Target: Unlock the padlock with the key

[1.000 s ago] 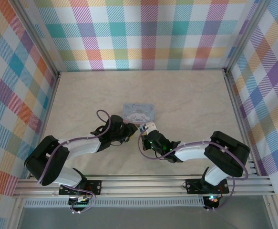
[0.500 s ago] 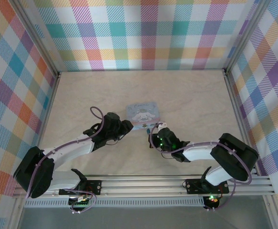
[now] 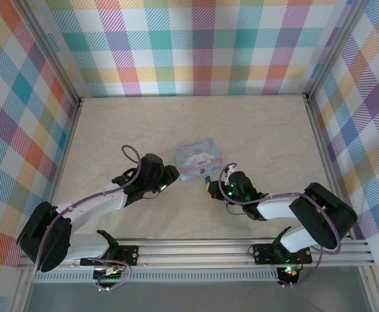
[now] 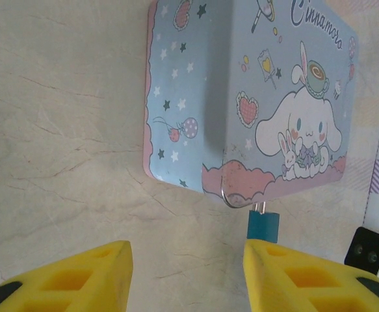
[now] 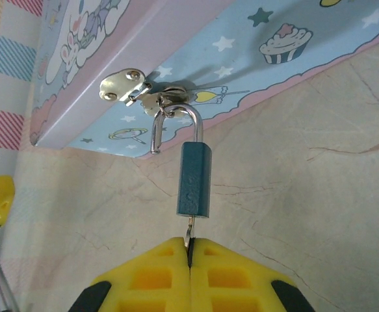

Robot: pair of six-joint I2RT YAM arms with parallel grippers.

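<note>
Yellow right tool (image 5: 189, 250) clenched on key (image 5: 188, 233), padlock (image 5: 195, 180) straight ahead.
Padlock's long axis in line with tool, keyhole end nearest, shackle beyond, hooked through hasp (image 5: 125, 83) of tin (image 5: 274, 65) on worktop (image 5: 306, 195). Right arm nearer. Left tool (image 4: 186, 260) spread, gripping nothing, near. One padlock, one key, one tin, two tools.

Most of the key (image 5: 188, 228) is hidden inside the tightly closed right gripper (image 5: 190, 251). In the left wrist view, the tin (image 4: 241, 84) is cut off by the top edge.
</note>
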